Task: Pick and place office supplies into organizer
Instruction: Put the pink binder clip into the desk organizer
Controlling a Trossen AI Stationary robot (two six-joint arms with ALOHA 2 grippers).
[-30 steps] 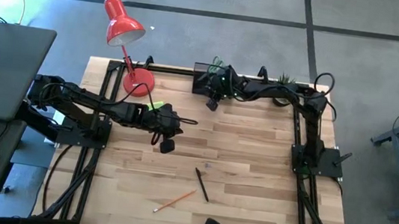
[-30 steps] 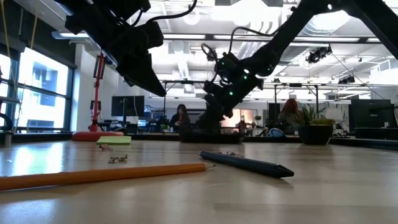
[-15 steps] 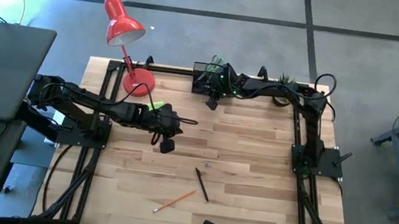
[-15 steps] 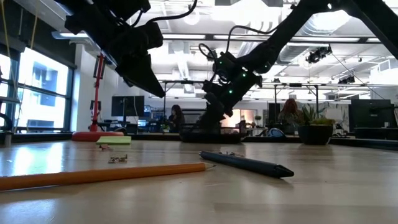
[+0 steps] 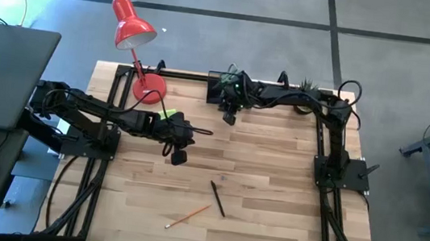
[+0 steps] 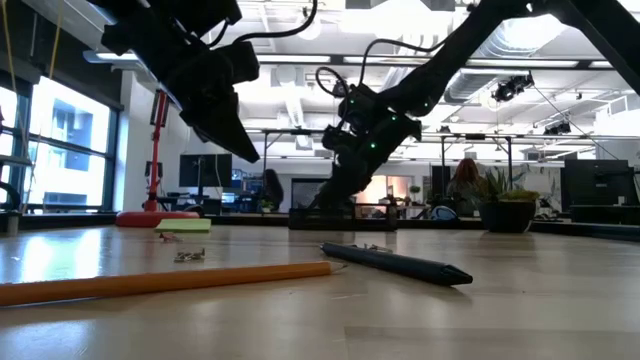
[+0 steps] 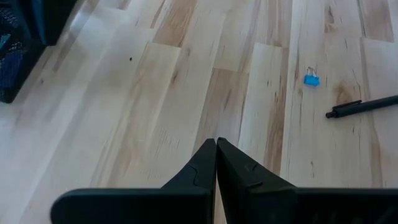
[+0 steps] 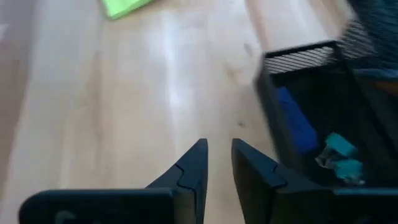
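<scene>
The black mesh organizer [image 5: 221, 85] stands at the table's far edge; in the right wrist view its compartment [image 8: 311, 124] holds a blue thing and a teal thing. My right gripper [image 8: 217, 146] hovers open just on the near side of it [image 5: 230, 116]. My left gripper [image 7: 216, 146] is shut and empty above the table's middle left [image 5: 178, 155]. The lime sticky-note pad [image 5: 168, 115] lies flat beside the left arm. A dark pen [image 5: 217, 198] and an orange pencil [image 5: 188, 215] lie flat near the near edge. A tiny blue binder clip [image 7: 311, 79] rests near the pen.
A red desk lamp [image 5: 132, 26] stands with its base [image 5: 148, 88] on the far left corner. A potted plant [image 6: 508, 205] sits at the far right. Small metal clips [image 6: 188, 256] lie near the pad. Bare wood stretches across the table's middle and right.
The right gripper has shifted slightly away from the organizer toward the near edge, staying above the table. The left arm has kept still.
</scene>
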